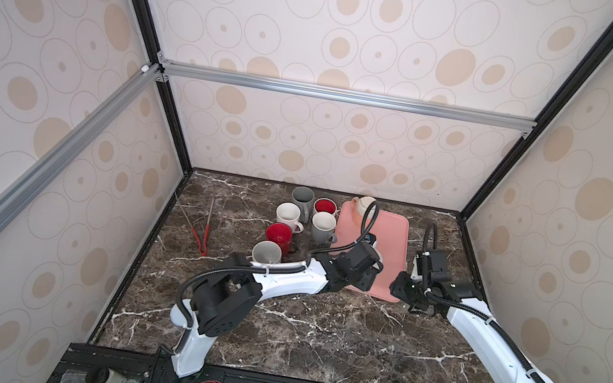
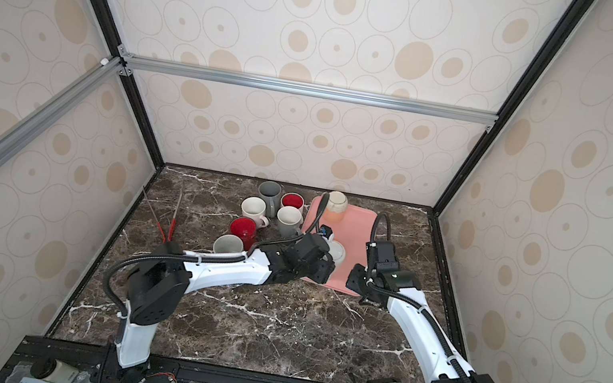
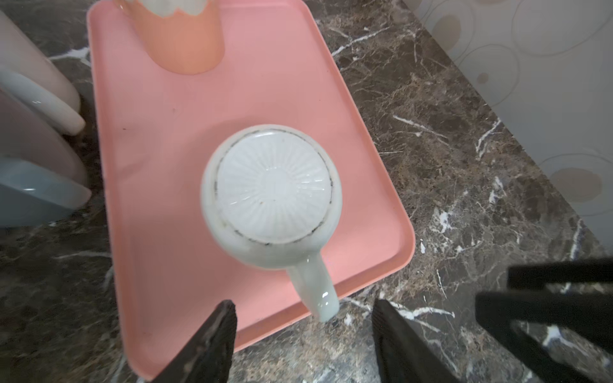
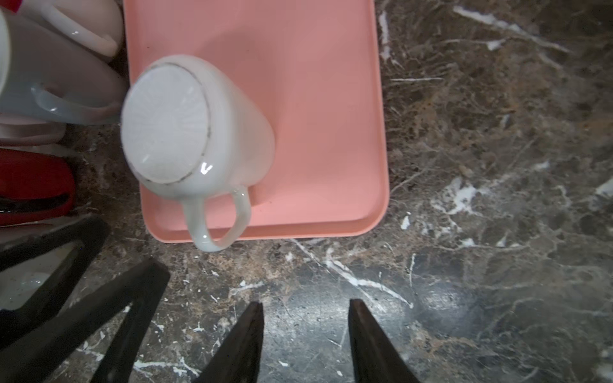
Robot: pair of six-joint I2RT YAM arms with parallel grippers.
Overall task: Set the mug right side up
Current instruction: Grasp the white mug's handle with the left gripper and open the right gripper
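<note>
Dark, white-veined marble tabletop (image 3: 464, 165) carries a smooth pink tray (image 3: 149, 132); on it the glossy white mug (image 3: 272, 185) stands inverted, ribbed round base up. Left gripper (image 3: 303, 303) fingers spread wide, empty, handle (image 3: 315, 282) just ahead between them. Right gripper (image 4: 306, 301) parted narrower, empty, over marble. The top left view mostly hides the mug.

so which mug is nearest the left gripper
The white mug, base up on the pink tray, by the left gripper; other mugs sit farther off.

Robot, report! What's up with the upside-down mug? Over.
Left gripper open, right gripper open, both empty. White mug upside down on pink tray, untouched. Nothing in the way.
</note>
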